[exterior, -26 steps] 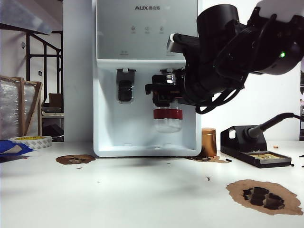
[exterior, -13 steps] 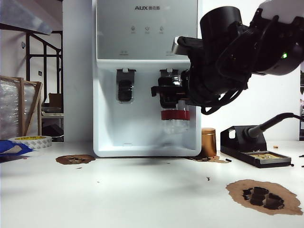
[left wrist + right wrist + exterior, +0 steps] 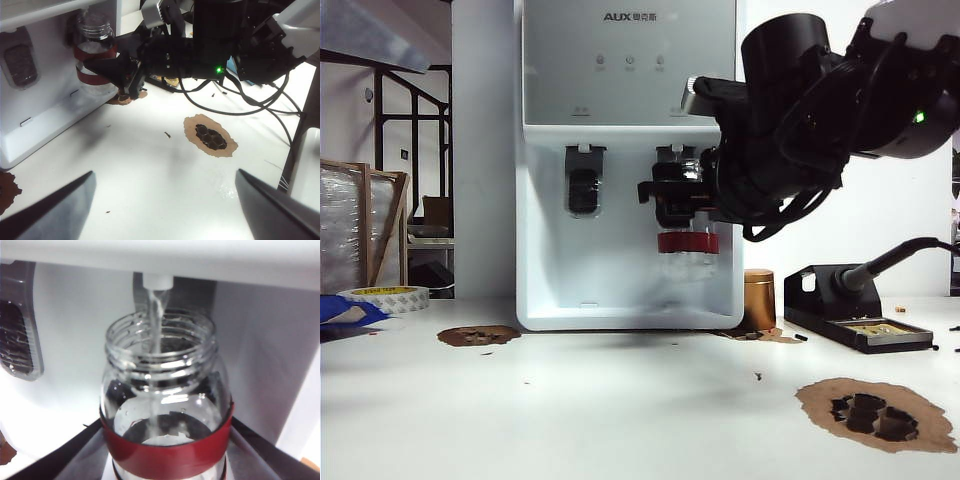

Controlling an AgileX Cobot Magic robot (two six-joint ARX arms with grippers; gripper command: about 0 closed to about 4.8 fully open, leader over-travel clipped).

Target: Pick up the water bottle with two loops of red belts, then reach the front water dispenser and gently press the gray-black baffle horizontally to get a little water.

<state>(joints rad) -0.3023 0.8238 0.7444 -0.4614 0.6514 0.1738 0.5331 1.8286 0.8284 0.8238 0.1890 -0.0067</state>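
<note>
holding the water bottle (image 3: 687,252) under the right-hand tap of the water dispenser (image 3: 628,160), the right gripper (image 3: 682,205) has its fingers (image 3: 70,455) closed on the bottle's sides, one on each flank at the red bands. the bottle hangs upright in the dispenser's recess, clear of the drip ledge below, with its open mouth right under the white spout. in the right wrist view a thin stream of water runs from the spout into the neck, and the bottom of the bottle already holds a little water. the gray-black baffle (image 3: 672,178) sits just behind the bottle's neck and the gripper; whether the glass actually touches it i cannot tell. the matching left lever (image 3: 584,185) stands free, apart from the bottle.

the left gripper (image 3: 162,207) hovers over the white counter (image 3: 620,400), well back from the dispenser, with its fingers (image 3: 55,207) spread wide and nothing between them. from its camera the bottle shows both red bands, with the right arm's black fingers wrapped across them.

on the counter a small copper cylinder (image 3: 758,298) stands just right of the dispenser, a black soldering stand (image 3: 855,315) further right, and a roll of tape (image 3: 385,297) far left.
</note>
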